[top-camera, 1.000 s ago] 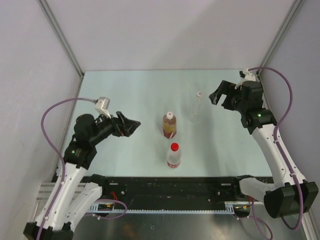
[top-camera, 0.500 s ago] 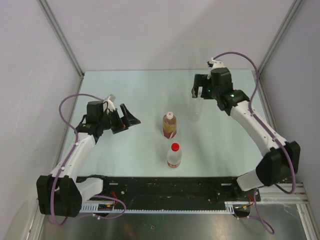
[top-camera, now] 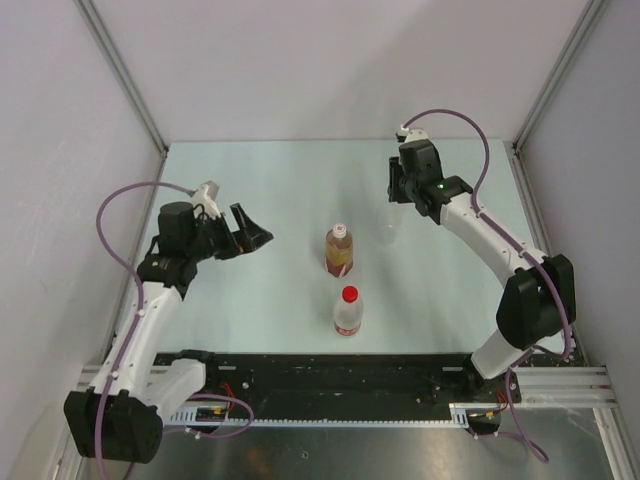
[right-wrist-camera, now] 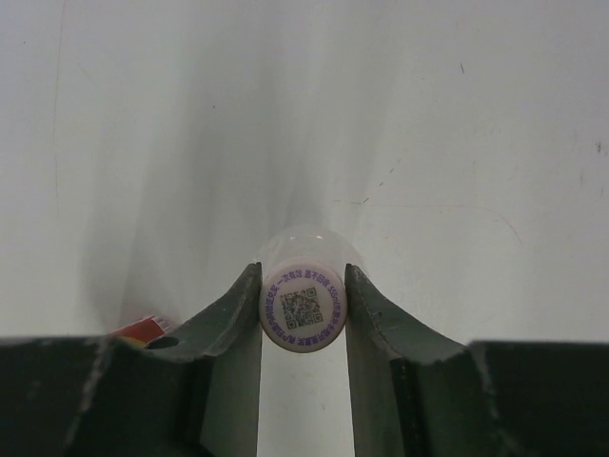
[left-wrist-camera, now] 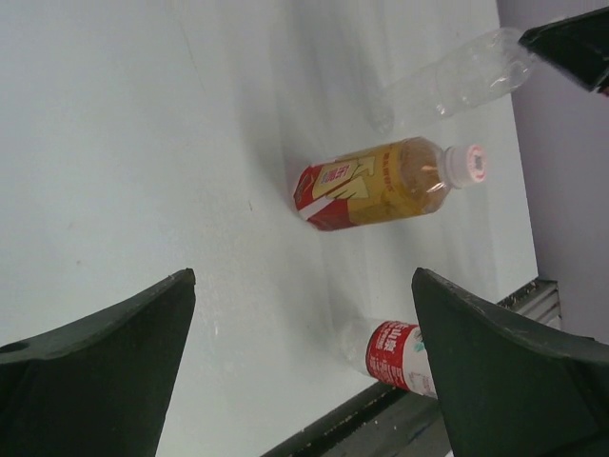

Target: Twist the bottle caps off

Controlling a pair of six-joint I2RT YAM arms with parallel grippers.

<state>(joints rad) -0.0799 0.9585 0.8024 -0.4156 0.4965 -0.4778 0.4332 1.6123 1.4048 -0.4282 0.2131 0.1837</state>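
My right jaws grip the cap point(right-wrist-camera: 303, 312) of the clear bottle point(top-camera: 388, 228); left jaws are open. I should steady the bottle, then twist squarely.

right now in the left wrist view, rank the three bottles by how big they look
1. amber bottle, shown whole, looks largest
2. clear plain bottle, cap end hidden
3. red-labelled bottle, only partly in view, so its place is unsure

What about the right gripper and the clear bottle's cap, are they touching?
Touching. In the right wrist view the right gripper presses both sides of the white cap, no gap visible.
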